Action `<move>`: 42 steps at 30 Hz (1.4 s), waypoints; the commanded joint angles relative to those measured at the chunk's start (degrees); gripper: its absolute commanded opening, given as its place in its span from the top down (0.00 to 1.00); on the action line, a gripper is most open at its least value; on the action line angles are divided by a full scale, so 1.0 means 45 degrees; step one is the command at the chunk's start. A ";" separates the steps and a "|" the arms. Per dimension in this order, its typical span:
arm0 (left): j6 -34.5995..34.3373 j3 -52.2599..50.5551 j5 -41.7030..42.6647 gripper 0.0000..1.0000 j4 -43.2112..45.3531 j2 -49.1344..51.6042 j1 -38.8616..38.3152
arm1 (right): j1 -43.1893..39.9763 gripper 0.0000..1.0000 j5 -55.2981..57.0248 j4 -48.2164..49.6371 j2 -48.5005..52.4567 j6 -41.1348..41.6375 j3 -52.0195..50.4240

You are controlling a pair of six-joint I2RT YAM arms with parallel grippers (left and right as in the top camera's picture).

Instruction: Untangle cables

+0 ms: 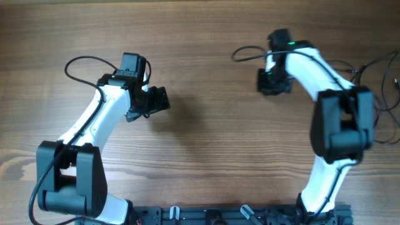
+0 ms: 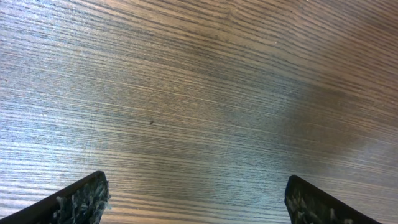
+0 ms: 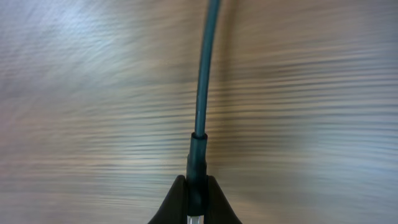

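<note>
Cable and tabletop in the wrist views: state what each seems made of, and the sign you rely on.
The cable: probably rubber or plastic jacket, dark, smooth, faintly glossy; it curves freely from the thicker sleeve gripped by the right pincer. The tabletop: wood or wood-look laminate, matte, with straight brown grain lines; which one cannot be told.

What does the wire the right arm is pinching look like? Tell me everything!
The cable is thin, dark and rubbery-looking. Its thicker sleeve end, with a pale bit at the bottom, is pinched between the right end effector's fingers. From there it runs straight, bends slightly right and leaves the wrist view, over the wooden table.
</note>
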 commanded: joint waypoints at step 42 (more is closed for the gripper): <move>0.0350 0.0112 0.0680 0.00 0.1642 -0.0219 -0.0034 | -0.1554 0.23 -0.1996 -0.0520 -0.5489 -0.2395 0.0393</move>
